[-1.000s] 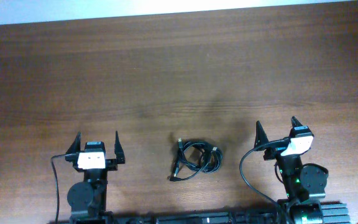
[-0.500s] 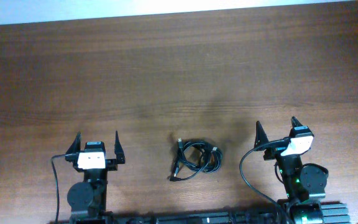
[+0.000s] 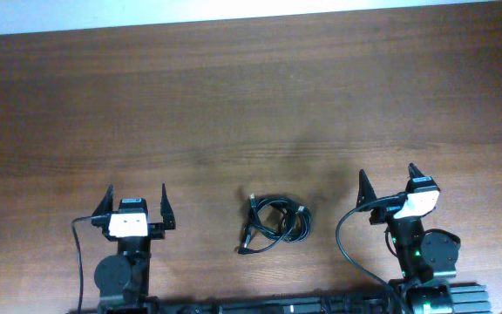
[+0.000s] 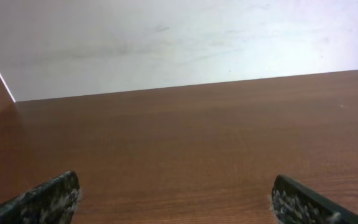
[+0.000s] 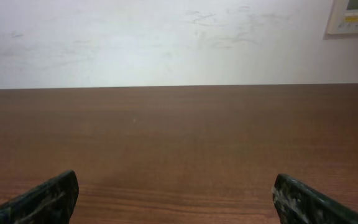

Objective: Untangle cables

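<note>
A small tangle of thin black cables [image 3: 273, 224] lies on the dark brown wooden table [image 3: 234, 105], low in the middle of the overhead frame. It sits between the two arms and neither one touches it. The left gripper [image 3: 136, 195], at lower left, has its jaws spread wide with nothing between them. The right gripper [image 3: 387, 174], at lower right, gapes just as wide and holds nothing. Each wrist view looks across the tabletop to a white wall [image 4: 166, 43].
</note>
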Controlling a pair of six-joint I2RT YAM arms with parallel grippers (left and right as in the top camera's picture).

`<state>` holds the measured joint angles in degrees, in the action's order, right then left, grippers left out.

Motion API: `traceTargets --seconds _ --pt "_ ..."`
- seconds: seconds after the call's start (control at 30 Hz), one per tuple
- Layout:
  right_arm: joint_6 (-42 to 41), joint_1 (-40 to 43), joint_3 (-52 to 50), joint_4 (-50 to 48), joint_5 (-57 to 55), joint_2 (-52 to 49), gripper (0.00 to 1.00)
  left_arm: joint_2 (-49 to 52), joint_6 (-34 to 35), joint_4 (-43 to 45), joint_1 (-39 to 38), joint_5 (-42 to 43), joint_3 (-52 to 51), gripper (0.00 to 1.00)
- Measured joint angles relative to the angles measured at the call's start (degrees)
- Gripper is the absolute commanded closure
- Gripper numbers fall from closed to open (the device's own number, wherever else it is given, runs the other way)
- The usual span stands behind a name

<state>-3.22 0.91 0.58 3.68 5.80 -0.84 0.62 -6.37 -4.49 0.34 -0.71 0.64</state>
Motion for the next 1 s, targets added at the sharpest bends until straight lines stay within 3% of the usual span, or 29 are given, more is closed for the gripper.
traceTargets --seconds 1.0 --pt "0.0 0.0 0.0 0.0 0.0 0.0 0.01 0.0 0.0 0.4 0.0 -1.1 0.0 0.01"
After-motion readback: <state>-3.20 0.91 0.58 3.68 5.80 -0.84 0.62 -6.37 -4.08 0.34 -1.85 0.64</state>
